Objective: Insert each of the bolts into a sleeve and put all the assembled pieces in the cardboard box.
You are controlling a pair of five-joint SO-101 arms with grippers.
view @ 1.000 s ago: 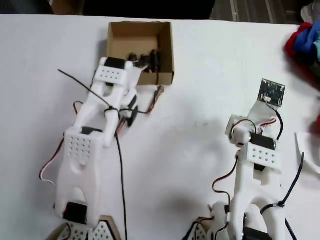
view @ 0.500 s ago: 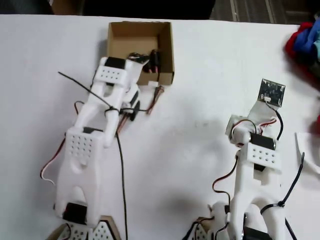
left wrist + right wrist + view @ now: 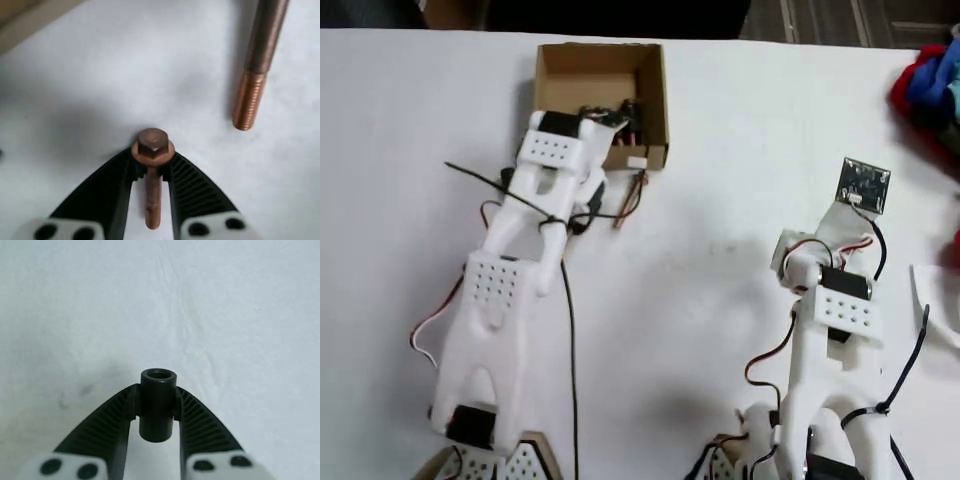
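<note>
In the high view the left arm (image 3: 510,290) stretches from the lower left of the frame up to the cardboard box (image 3: 560,75), which sits at the upper left of centre on the white bench (image 3: 720,200). The arm's wrist covers the box's near left corner. A few dark pieces (image 3: 625,118) lie inside the box against its right wall. In the left wrist view the left claw (image 3: 152,162) is clenched on a copper bolt (image 3: 152,149). The ribbed fingers grip the shank just under the hex head, and the threaded end points back between them. A second bolt (image 3: 260,60) lies on the bench, well apart from the held one, with its threaded end towards the claw. The right arm (image 3: 835,320) stands at the lower right of the high view, far from the box, with a small circuit board (image 3: 865,185) at its tip. In the right wrist view the right claw (image 3: 158,390) grasps a black sleeve (image 3: 158,405) between its fingers, open bore showing, above bare bench. Bright cloth (image 3: 925,80) lies at the upper right edge.
</note>
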